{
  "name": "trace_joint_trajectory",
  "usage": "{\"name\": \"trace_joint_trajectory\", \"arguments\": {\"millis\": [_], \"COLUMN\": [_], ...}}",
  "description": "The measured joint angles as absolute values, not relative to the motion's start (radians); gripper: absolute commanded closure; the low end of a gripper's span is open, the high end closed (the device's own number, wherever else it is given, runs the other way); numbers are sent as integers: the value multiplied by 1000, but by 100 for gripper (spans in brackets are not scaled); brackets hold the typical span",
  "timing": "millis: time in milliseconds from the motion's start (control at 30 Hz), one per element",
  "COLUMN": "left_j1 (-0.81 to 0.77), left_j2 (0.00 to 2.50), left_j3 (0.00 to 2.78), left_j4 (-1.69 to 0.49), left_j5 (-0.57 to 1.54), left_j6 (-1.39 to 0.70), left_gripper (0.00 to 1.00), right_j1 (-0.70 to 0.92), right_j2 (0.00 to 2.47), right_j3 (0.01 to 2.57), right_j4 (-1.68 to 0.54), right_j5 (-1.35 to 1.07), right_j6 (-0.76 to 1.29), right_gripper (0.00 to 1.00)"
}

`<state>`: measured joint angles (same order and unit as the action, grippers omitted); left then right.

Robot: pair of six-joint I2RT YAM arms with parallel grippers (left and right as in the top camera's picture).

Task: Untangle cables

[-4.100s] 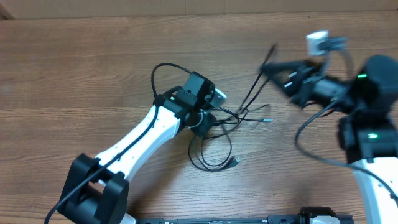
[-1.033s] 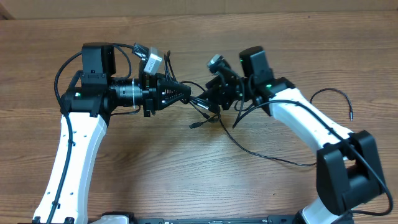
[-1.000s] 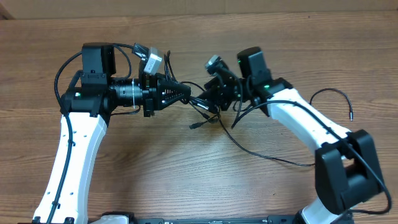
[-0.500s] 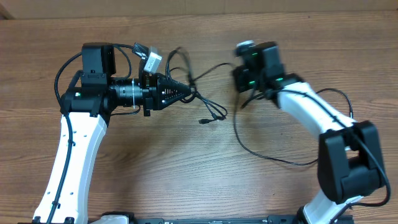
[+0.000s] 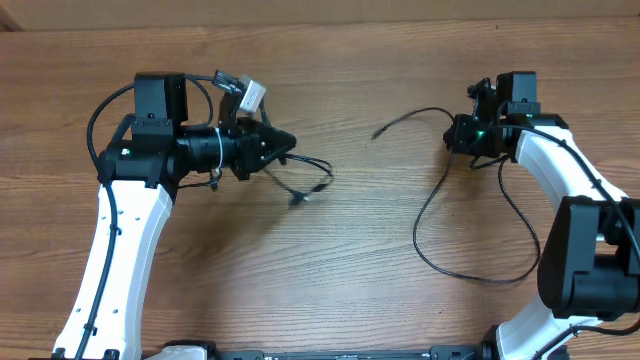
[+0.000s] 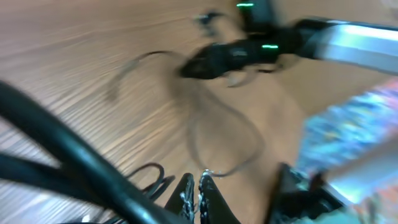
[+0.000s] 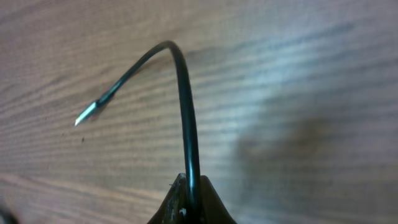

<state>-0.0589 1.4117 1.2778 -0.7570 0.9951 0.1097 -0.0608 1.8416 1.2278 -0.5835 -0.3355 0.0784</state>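
Note:
Two thin black cables are apart, the left one held up above the wooden table. My left gripper (image 5: 288, 141) is shut on one cable (image 5: 312, 165), which hangs from its tips toward a small plug end (image 5: 297, 198). In the blurred left wrist view the jaws (image 6: 198, 185) are closed, with a cable loop (image 6: 152, 173) beside them. My right gripper (image 5: 458, 133) is shut on the other cable (image 5: 417, 232), which runs from a free end (image 5: 378, 132) through the jaws into a big loop on the table. In the right wrist view this cable (image 7: 185, 99) rises from the closed gripper (image 7: 189, 186).
The thick black wires of the left arm (image 5: 110, 105) arch over its wrist. The right arm (image 6: 249, 53) and its cable's loop (image 6: 249, 134) show across the table in the left wrist view. The table's far edge runs along the top (image 5: 320, 22).
The grippers have pulled apart. My right gripper has moved down low with one cable, which has come free of the bundle. My left gripper has drawn slightly back and kept the other.

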Motion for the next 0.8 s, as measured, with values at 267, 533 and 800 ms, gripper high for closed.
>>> {"name": "trace_joint_trajectory", "arguments": {"millis": [267,533,800], "left_j1": [-115,-223,-317], "left_j2": [1413,1502,1644], "left_j3": [1278,1278,1278], "left_j4": [-756,-728,-719], "left_j5": [806,717,690], "left_j6": [20,-2,-35], "left_gripper": [92,77,44], "right_j1": [-124,-150,-150], "right_j2": [1705,1677,1677], "right_j3": [1229,1232,1231], "right_j4": [-753,-1011,-1127], "right_j5": [-190,25,72], "right_j6": [241,362,603], "right_gripper": [96,36,0]}}
